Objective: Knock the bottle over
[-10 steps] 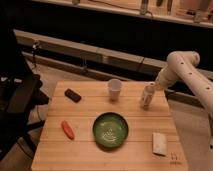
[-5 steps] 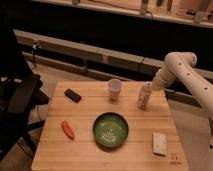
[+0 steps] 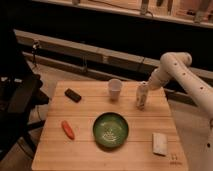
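Observation:
My gripper (image 3: 141, 97) is the slim whitish thing near the far right of the wooden table (image 3: 85, 145). It leans slightly to the right. My gripper (image 3: 148, 85) hangs from the white arm's end. The white tapered cup (image 3: 115, 89) stands to my gripper's left.
A green bowl (image 3: 110, 129) sits in the middle front. A pale rectangular block (image 3: 160, 143) lies at the front right. A red-orange carrot-like item (image 3: 67, 129) lies at the left front and a black object (image 3: 73, 95) at the far left. A dark chair (image 3: 17, 95) stands left of the table.
The arm has moved a little left. My gripper has shifted left with it.

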Robot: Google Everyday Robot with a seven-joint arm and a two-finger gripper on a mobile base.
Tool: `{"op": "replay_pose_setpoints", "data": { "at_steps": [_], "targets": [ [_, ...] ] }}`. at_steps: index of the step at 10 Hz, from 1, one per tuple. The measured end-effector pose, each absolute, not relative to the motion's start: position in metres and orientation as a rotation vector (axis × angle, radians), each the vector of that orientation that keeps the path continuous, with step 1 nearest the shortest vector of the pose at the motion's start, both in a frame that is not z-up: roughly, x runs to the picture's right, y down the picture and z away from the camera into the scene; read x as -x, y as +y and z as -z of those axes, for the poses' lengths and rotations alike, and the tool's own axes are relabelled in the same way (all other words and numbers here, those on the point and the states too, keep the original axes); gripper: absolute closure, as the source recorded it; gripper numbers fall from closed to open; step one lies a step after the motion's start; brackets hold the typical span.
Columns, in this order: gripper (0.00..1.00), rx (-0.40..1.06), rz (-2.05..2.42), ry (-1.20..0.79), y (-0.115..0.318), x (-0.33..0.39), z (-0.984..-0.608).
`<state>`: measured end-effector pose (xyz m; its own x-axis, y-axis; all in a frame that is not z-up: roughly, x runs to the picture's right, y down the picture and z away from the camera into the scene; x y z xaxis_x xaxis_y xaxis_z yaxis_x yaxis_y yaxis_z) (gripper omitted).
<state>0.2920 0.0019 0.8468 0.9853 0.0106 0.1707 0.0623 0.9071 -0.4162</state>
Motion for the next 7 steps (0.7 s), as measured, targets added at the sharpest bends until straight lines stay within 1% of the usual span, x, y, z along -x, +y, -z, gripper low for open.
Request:
{"op": "replay_pose_setpoints", "data": {
  "at_steps": [3,7],
  "targets": [
    [1.00,0.432,0.040,-0.185,0.003,-0.293,-0.847],
    [1.00,0.427,0.052,-0.203,0.000,-0.273,-0.854]
  ]
}}
